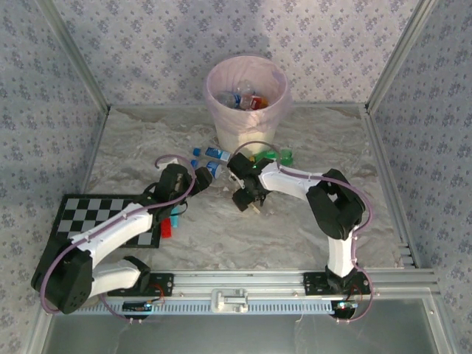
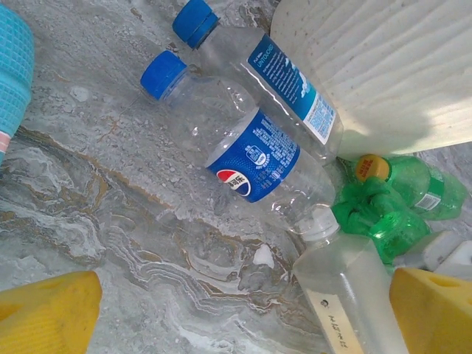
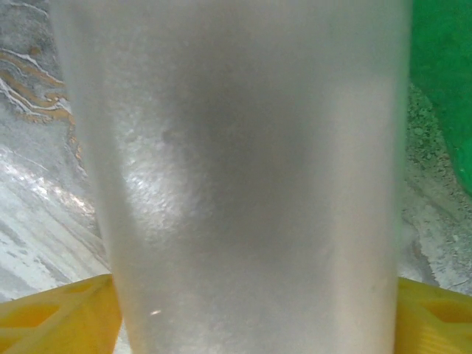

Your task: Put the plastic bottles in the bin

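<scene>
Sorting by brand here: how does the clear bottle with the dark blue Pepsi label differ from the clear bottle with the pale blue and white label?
The clear plastic Pepsi bottle has a dark blue label with a round logo; the clear pale-labelled bottle has a lighter blue and white one. The pale-labelled bottle lies next to the cream bin, with the Pepsi bottle on its other side. Both are blue-capped, lying on their sides.

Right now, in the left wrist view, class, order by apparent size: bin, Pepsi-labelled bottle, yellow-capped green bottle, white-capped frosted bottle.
1. bin, though cropped.
2. Pepsi-labelled bottle.
3. yellow-capped green bottle.
Unranked: white-capped frosted bottle, cropped and nearest the camera.
</scene>
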